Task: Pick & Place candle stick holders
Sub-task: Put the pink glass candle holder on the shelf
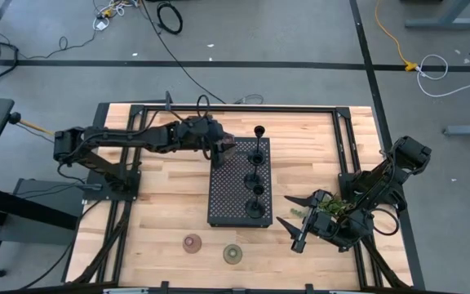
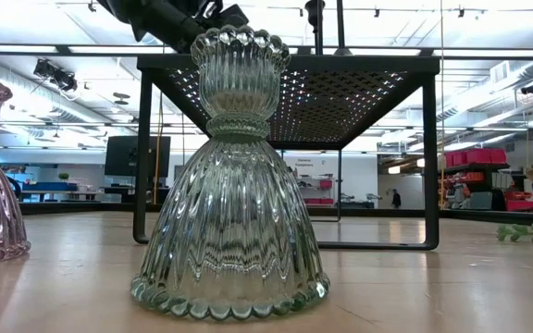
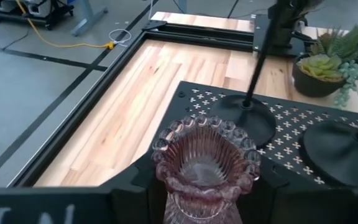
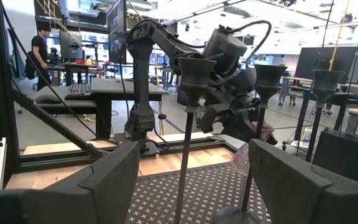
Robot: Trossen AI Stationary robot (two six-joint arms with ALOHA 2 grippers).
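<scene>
From where I stand, the left arm reaches across the wooden table (image 1: 161,204) to the far left corner of the black perforated tray (image 1: 227,192). The left gripper (image 1: 221,149) is clamped on a pinkish glass holder (image 3: 205,163) and holds it just above that corner. The left wrist view shows the scalloped rim of the glass between the two dark fingers, which the high view shows only as a small pink spot.

On the tray, along its right side, stand three black stem holders (image 1: 255,175) in a row, each on a round base. Nearer to the front edge of the table, apart from the tray, stand a second pinkish glass holder (image 1: 192,242) and, to its right, a green glass holder (image 1: 233,254). In the low view the green glass holder fills the middle and hides much of the raised tray behind it, and the second pinkish glass holder is cut off at the edge.

On the right, the right gripper (image 1: 294,220) is held up near the tray's right front corner with its fingers spread apart. Beside it is a small green plant (image 1: 326,206), partly covered by the arm. The right wrist view shows a person (image 4: 40,46) at a desk in the room behind, too far away to make out clearly.
</scene>
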